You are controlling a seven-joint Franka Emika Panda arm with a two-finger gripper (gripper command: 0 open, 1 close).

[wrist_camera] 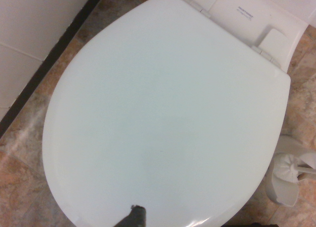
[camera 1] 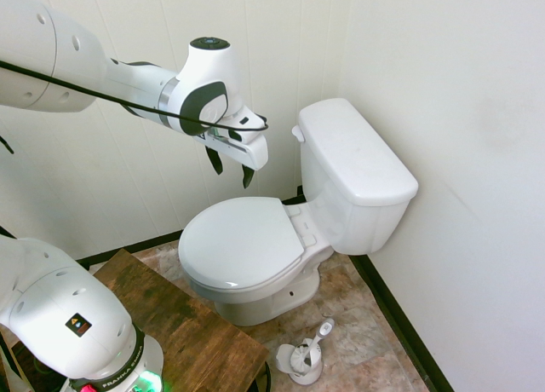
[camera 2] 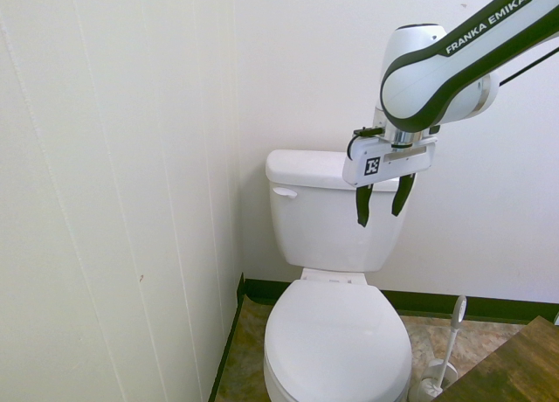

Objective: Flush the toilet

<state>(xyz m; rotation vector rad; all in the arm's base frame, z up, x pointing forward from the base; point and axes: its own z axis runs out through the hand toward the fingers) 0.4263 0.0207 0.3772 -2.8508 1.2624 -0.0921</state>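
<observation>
Overhead, the white Franka arm reaches out from its mount beside a dark wooden board (camera 1: 183, 324), its gripper (camera 1: 230, 167) hanging in the air above the closed seat lid (camera 1: 240, 241) of the toilet (camera 1: 341, 204), two dark fingers (camera 2: 363, 206) spread apart and pointing down, holding nothing. On the floor beside the bowl stands a small white toilet-brush holder (camera 1: 304, 358), clear of the arm's path. Behind the seat, against the panelled corner walls, rises the tank (camera 2: 336, 218) under its flat lid, and on the upper corner of its front face nearest the side wall sits the small white flush lever (camera 2: 284, 192). From the wrist camera, mainly the broad oval lid and a strip of stone-patterned flooring (wrist_camera: 29, 148) are in sight, which suggests the tool is looking straight down at the seat and not yet at the lever.

By the look of it, the job is at the approach stage: nothing has touched the lever. The next move would seem to call for carrying the gripper sideways and back towards the tank's corner, settling a fingertip just above the lever's free end, then pressing down. The lever is small and close to the wall, so room to line up looks tight.
</observation>
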